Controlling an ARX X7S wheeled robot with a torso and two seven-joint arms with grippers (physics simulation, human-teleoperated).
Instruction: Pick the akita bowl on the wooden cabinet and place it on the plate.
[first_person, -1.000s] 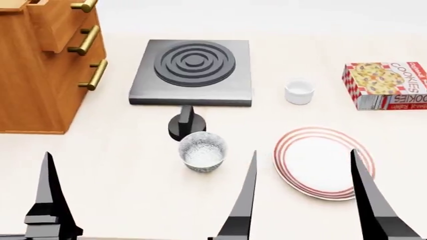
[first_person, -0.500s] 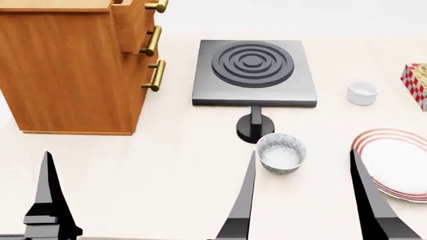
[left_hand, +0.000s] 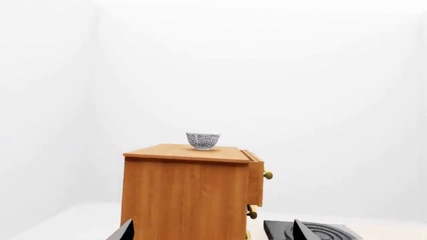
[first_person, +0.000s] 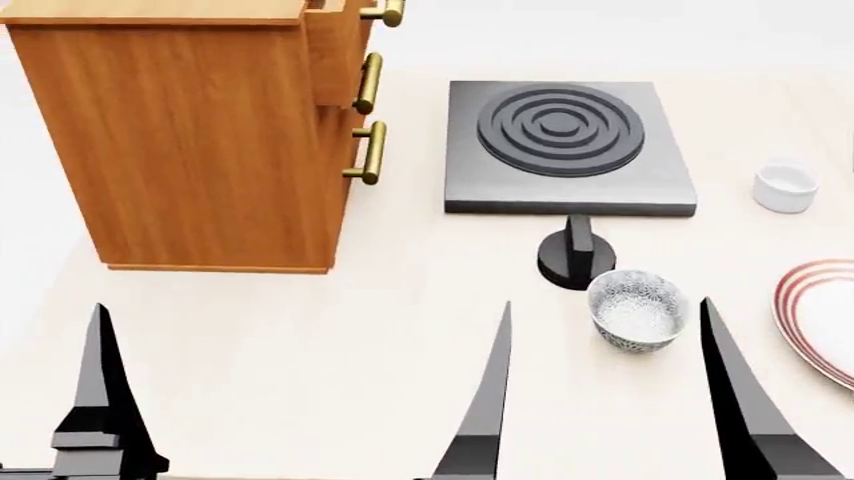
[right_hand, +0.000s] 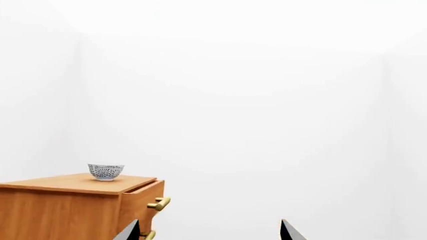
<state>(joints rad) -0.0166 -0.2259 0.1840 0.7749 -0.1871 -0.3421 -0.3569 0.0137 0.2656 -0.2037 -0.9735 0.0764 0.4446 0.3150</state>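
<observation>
Sitting clear of both arms, the small speckled grey-blue akita bowl (left_hand: 203, 140) is resting upright on the top of the tall orange-brown wooden cabinet (left_hand: 183, 195), toward its back edge, and the right wrist view is showing it (right_hand: 105, 171) there too. The head view is cutting the cabinet (first_person: 187, 140) off at the frame's upper edge, so the bowl on top is not showing in that view at all.

The wide white plate with thin red rings (first_person: 817, 318) is getting clipped by the right edge of the head view, only a slice of it showing. An identical speckled bowl (first_person: 637, 310) is standing on the pale tabletop (first_person: 294, 340) between the plate and a black knob-like stand (first_person: 577, 257), in front of the dark grey square burner with raised rings (first_person: 561, 140). A small plain white cup (first_person: 785, 186) is sitting to the right of the burner.

The left gripper (first_person: 300, 390) is showing just two black fingers, spread wide with nothing between them. The right gripper (right_hand: 207, 231) is likewise released and empty, its tips barely poking into its wrist view. Both claws are hanging low and near the robot, with the cabinet-top bowl well apart, higher and farther away.
</observation>
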